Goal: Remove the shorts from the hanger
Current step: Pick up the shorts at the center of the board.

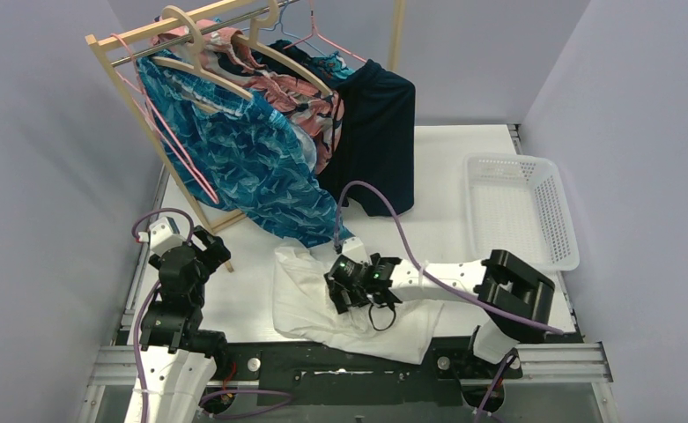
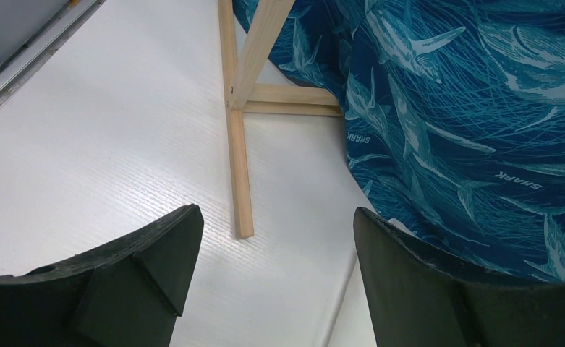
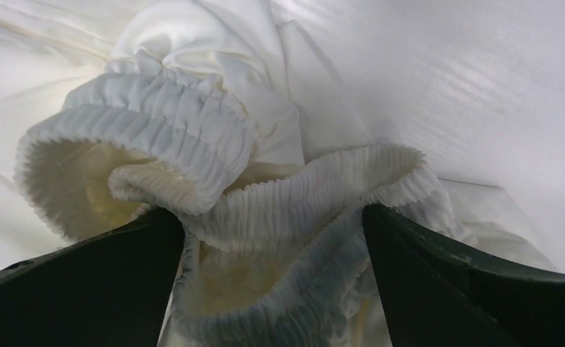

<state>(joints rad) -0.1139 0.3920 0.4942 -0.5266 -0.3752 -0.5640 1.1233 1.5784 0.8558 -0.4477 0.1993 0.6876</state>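
Observation:
White shorts lie crumpled on the table in front of the arms. My right gripper is down on them, open, with the ruffled elastic waistband bunched loosely between the spread jaws. Teal shark-print shorts hang from a wooden hanger on the rack, their hem reaching the table. Pink floral shorts and dark navy shorts hang behind them. My left gripper is open and empty, raised above the table near the rack's foot, with the shark-print shorts just to its right.
The wooden rack's frame stands at the back left, with pink wire hangers on it. A white plastic basket sits at the right side of the table. Grey walls close in on both sides.

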